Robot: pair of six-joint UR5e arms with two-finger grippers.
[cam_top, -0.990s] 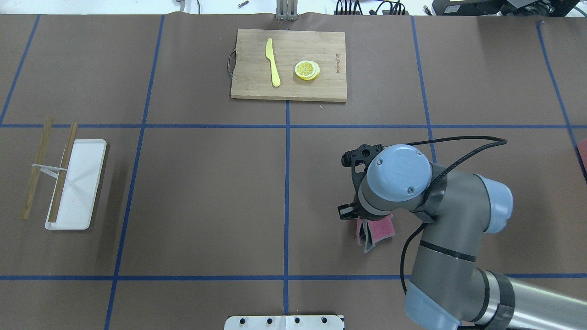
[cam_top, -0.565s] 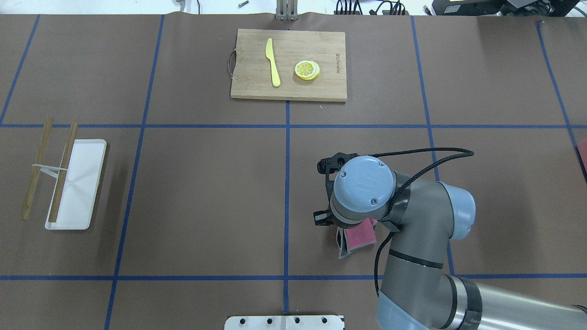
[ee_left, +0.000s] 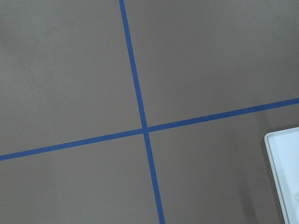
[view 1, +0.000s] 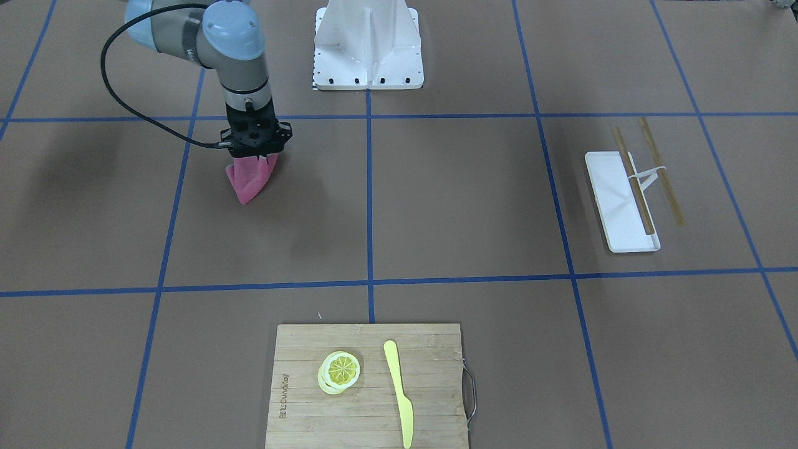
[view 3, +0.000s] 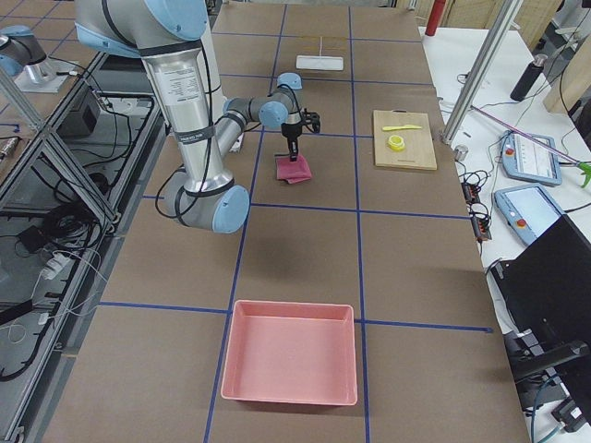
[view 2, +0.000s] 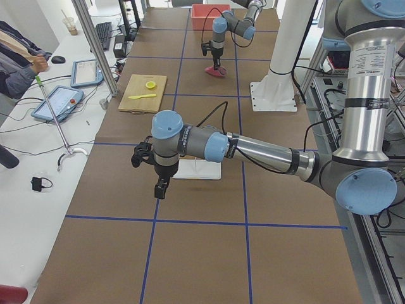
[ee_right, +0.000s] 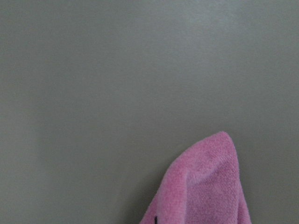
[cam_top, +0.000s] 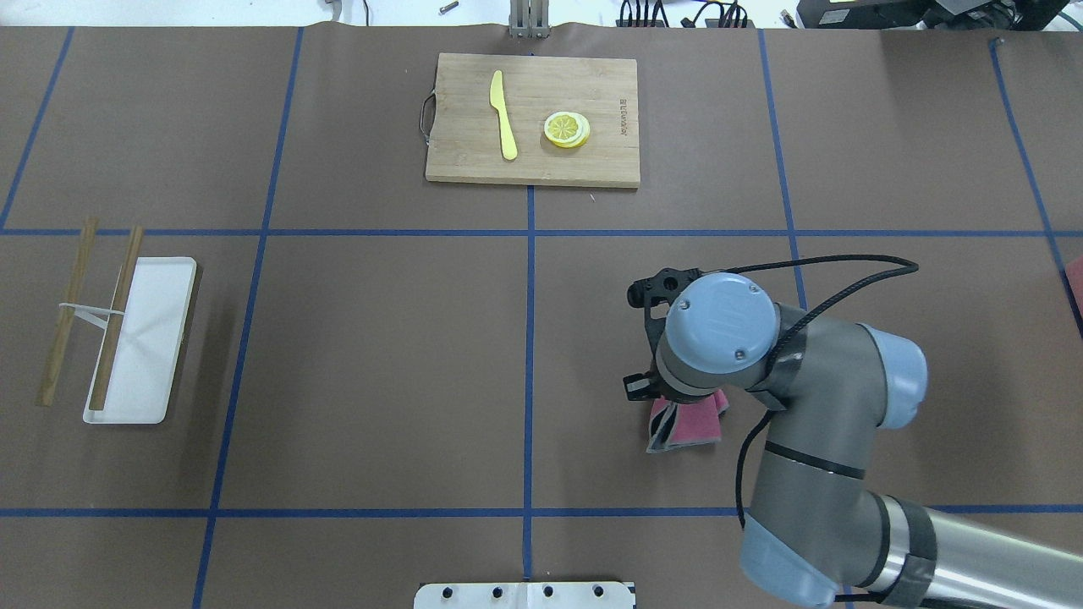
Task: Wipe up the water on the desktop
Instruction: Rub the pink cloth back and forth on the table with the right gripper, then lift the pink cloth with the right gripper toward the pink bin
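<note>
- Surface (cam_top: 381, 355): brown, matte, crossed by a blue tape grid. It carries every item listed below.
- Cutting board (cam_top: 531, 118): lies at the far edge of the surface from the robot, on the centre tape line. It is the reference point for this report.
- Yellow knife (cam_top: 503, 114) and lemon slice (cam_top: 566, 129): both lie on the cutting board, side by side and apart.
- Right end effector (view 1: 252, 158): points straight down, pressed together on the bunched top of a pink cloth (view 1: 248, 179). It stands on the robot's side of the cutting board, offset toward the robot's right, well apart from it.
- Pink cloth: hangs to a point below the end effector. Its lower part appears to rest on the surface, though contact cannot be confirmed.
- White tray (cam_top: 144, 338): far to the robot's left of the cutting board, with two wooden sticks (cam_top: 117, 317) held up above it on a white stand.
- Left end effector (view 2: 161, 189): held above the surface, well to the robot's left of the cutting board. Whether it is spread or pressed together cannot be told from the side view.
</note>
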